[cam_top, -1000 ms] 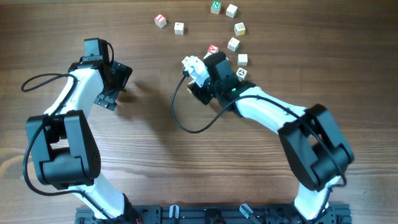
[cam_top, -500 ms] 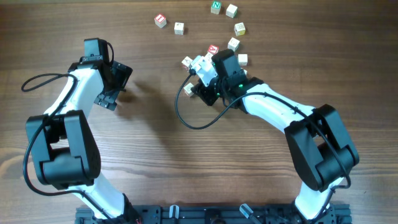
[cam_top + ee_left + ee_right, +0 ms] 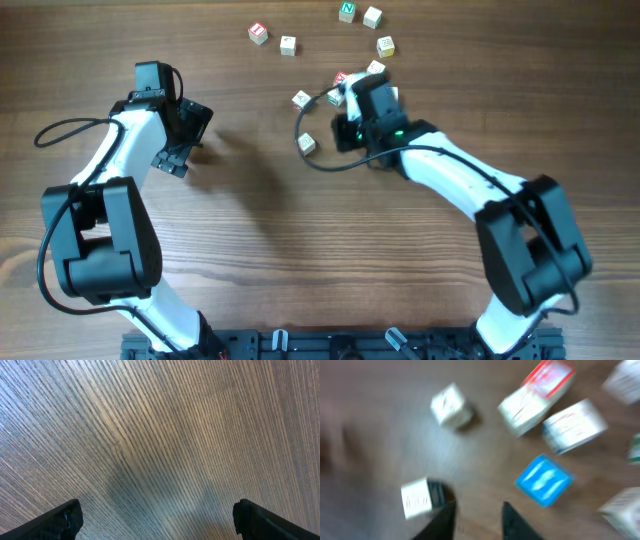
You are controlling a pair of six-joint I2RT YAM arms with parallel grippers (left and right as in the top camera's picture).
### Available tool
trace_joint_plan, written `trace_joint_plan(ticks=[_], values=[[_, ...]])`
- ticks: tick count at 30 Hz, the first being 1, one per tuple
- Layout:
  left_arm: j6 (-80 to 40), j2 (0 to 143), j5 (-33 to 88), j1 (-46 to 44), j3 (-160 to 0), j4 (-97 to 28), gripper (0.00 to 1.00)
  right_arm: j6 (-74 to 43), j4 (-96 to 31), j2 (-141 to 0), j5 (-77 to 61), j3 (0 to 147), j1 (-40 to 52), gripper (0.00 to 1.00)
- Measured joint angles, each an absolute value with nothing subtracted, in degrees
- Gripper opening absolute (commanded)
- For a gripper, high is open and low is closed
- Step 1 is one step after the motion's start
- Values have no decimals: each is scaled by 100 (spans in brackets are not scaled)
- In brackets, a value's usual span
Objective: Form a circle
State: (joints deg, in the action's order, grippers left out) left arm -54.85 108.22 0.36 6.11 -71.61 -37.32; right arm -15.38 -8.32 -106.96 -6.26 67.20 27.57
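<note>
No ring yet: cubes (image 3: 385,46) lay loosely scattered upper middle; right tool (image 3: 478,508) slightly apart, empty; left tool (image 3: 157,511) gaped wide.

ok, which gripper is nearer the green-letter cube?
Right. In the overhead view the right gripper is among the cubes below the green-letter cube; the left gripper hangs far toward the image's left, over bare table.

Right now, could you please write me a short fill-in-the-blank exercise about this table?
The left hand stands wide open and holds ___. In the overhead view, the topmost cube shows a ___ face. In its wrist view, the right hand has a cube just right of its fingers, showing a ___ face.
Missing: nothing, green, blue.
</note>
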Motion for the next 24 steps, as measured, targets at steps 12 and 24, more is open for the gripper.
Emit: trace_joint_plan(ticks=[12, 24], values=[[-5485, 10822, 36, 611, -7161, -3732, 100, -2379, -414, -10678, -8, 6720, 3116, 80], [-5485, 10822, 36, 611, -7161, -3732, 100, -3522, 388, -11841, 880, 6722, 2770, 54]])
